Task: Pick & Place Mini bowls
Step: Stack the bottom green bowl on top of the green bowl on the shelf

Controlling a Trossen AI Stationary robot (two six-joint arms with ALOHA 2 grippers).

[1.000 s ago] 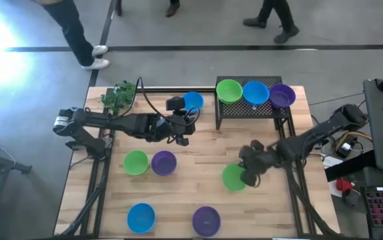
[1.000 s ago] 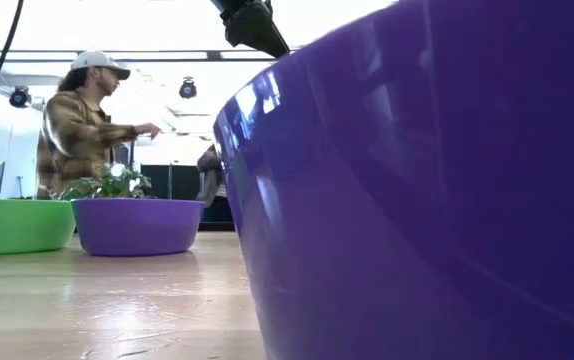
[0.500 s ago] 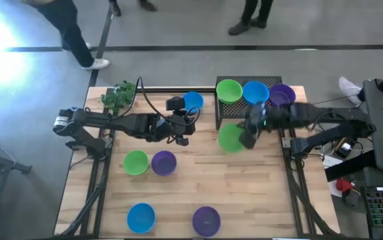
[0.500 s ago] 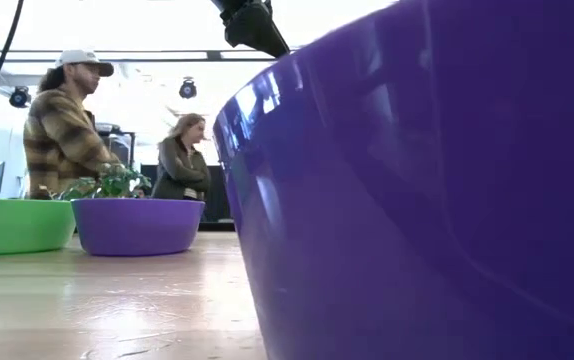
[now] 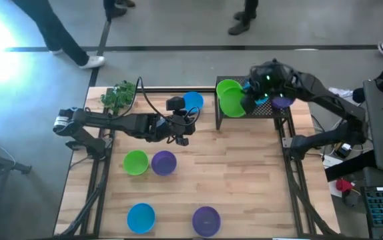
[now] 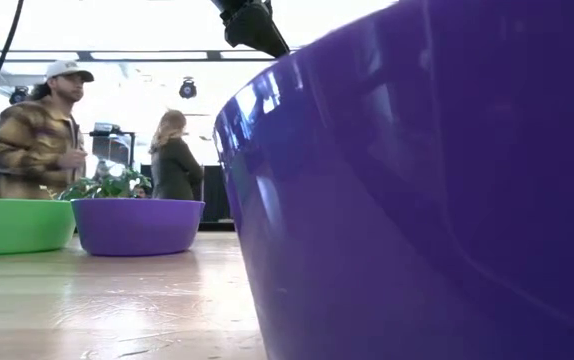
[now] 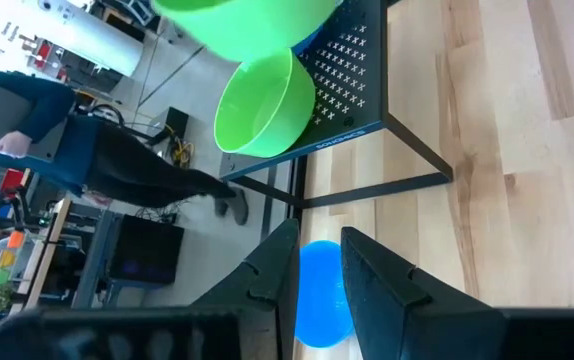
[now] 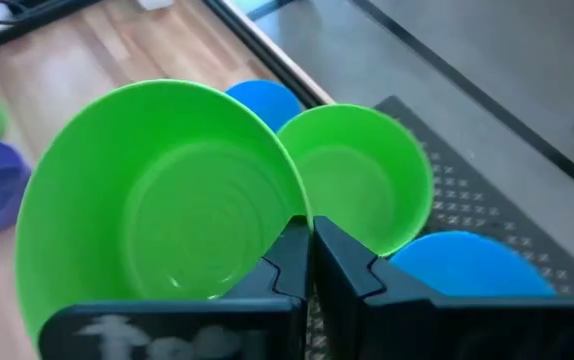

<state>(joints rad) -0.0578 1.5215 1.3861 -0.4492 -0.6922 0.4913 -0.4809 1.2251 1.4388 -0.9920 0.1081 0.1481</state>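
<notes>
My right gripper (image 5: 247,101) is shut on a bright green mini bowl (image 5: 231,105), held over the left end of the black rack (image 5: 279,115). On the rack stand another green bowl (image 8: 362,180), a blue one (image 8: 467,262) and a purple one (image 5: 285,100). A blue bowl (image 5: 193,101) rests on the table near the far edge. My left gripper (image 7: 317,268) hovers just near of it, fingers narrowly open, touching nothing. Green (image 5: 136,162), purple (image 5: 164,163), blue (image 5: 141,217) and purple (image 5: 207,221) bowls sit on the table. My right gripper pinches the held green bowl by its rim (image 8: 302,218), one finger inside the bowl and one outside. The bowl is lifted clear and tilted, its opening turned partly toward the wrist camera, just above and beside the rack's green bowl.
A small leafy plant (image 5: 118,95) stands at the far left corner. The purple bowl (image 6: 417,180) at the near edge fills most of the low view. People walk on the floor beyond the far edge. Bare wood lies between the rack and the near bowls.
My right gripper has lifted the green bowl off the table's right middle and carried it up and toward the far edge, until it is over the rack's left end beside the green bowl there. It has stayed shut on the bowl's rim.
</notes>
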